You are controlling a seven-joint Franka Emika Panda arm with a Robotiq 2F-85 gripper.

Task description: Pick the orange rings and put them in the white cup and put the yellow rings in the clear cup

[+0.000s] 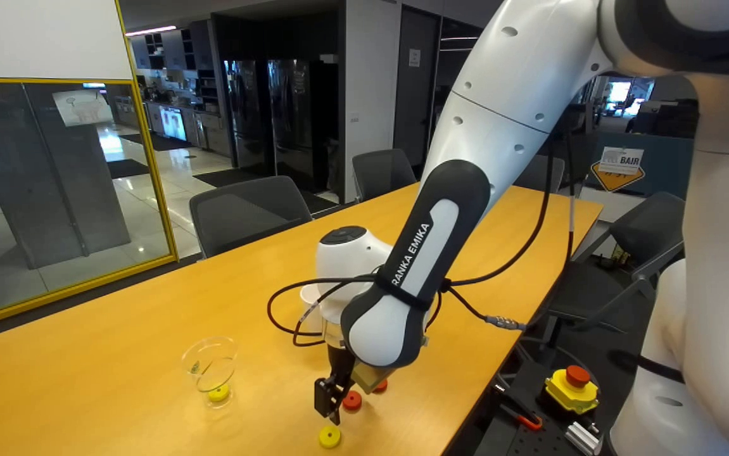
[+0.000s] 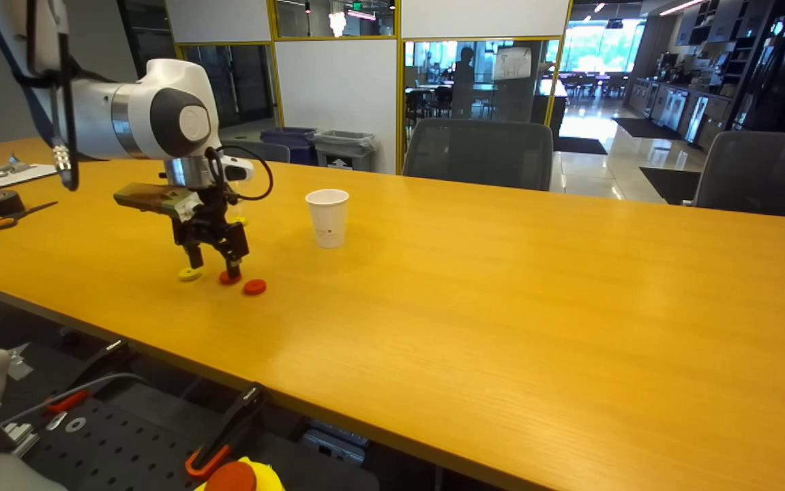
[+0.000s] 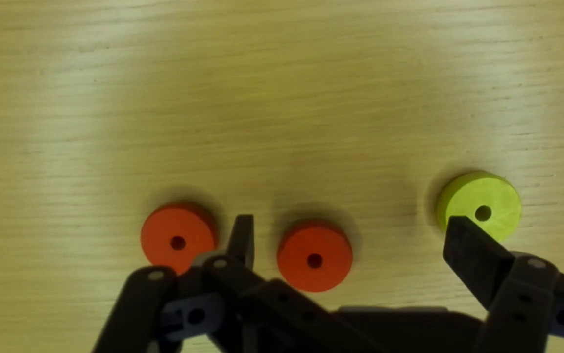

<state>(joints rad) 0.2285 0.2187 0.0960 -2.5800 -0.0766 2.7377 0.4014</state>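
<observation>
Clear cup (image 1: 209,367): in an exterior view, upright on worktop (image 1: 85,373), well in from robot-side edge; a yellow ring (image 1: 218,394) shows at its base, looks inside.
Loose yellow ring (image 1: 330,437): flat, toward that edge.
Orange rings (image 1: 352,401): two visible, flat, same edge.
White cup (image 2: 329,221): in an exterior view, upright, between rings and far edge; inside bottom not visible.
Tool (image 2: 215,268): released, grasping nothing, low over rings.
Jaws, wrist view: wide apart, one orange ring between, off-centre; another outside; one tip overlaps loose yellow.
Step over rings: likely an orange pick for white cup.
Next for tool: probably centre, clear both neighbours, lower, grip, carry.
</observation>
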